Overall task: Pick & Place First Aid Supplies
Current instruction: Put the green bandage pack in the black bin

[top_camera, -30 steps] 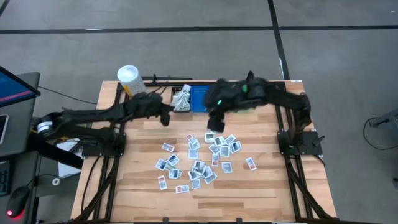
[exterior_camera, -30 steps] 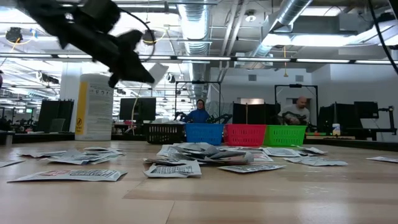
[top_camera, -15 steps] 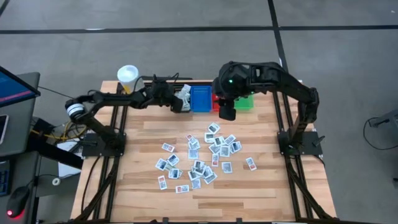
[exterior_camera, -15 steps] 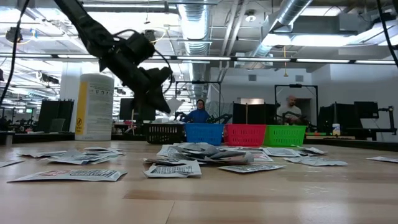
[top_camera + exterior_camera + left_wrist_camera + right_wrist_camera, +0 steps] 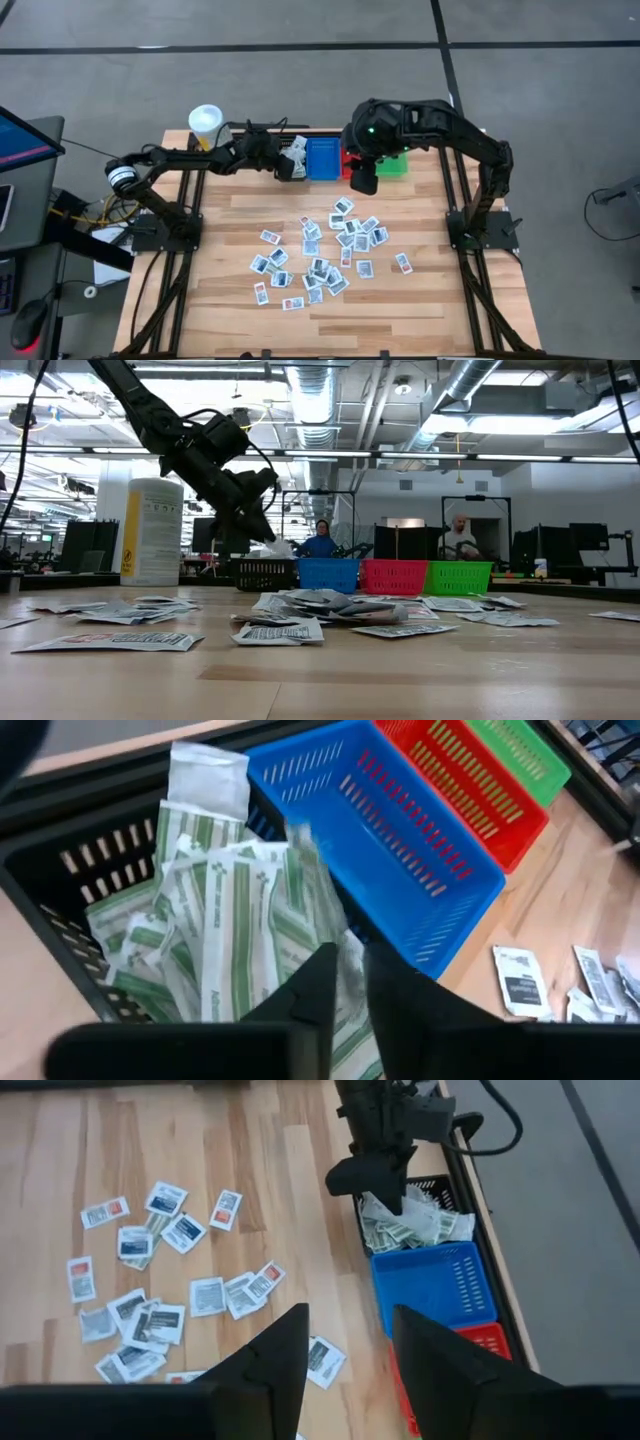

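Pale wood-plank table (image 5: 420, 300), flat rectangular packets (image 5: 320, 250), slotted plastic bins (image 5: 322, 158).

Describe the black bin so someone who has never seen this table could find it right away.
Start at the row of four small bins along the far edge of the wooden table. The black bin is the end one nearest the white tub, right beside the blue bin. Unlike its neighbours, it is heaped with white packets striped green, and the left gripper hangs over it.
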